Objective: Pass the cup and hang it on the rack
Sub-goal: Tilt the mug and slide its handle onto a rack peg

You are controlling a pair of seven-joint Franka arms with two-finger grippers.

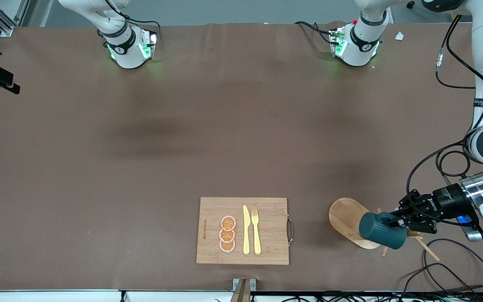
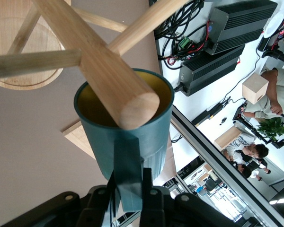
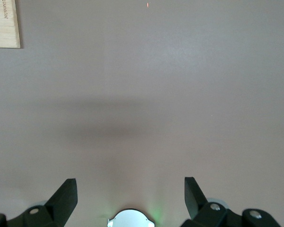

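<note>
Left gripper [image 1: 397, 221] hangs over the rack [image 1: 346, 220] at the left arm's end of the table, jaws clamped on the handle of the cup [image 1: 382, 230]. The cup lies tilted on its side in the air over the rack's oval base, at about 3 o'clock from the cutting board [image 1: 243, 230]. Left wrist view: the rack's post [image 2: 104, 66] crosses the cup's mouth [image 2: 125, 101]. Right gripper [image 3: 131, 198] waits above bare tablecloth [image 3: 156, 94], jaws wide, holding nothing.

Small dark teal ribbed cylindrical cup [image 1: 382, 231], yellow-brown inside [image 2: 92, 106]. Light wooden mug-tree rack [image 1: 346, 218], pale pegs. Rectangular bamboo cutting board [image 1: 266, 230] printed with three orange slices, yellow knife and fork. Brown table cloth [image 1: 183, 138]. Black left gripper [image 1: 403, 220].
</note>
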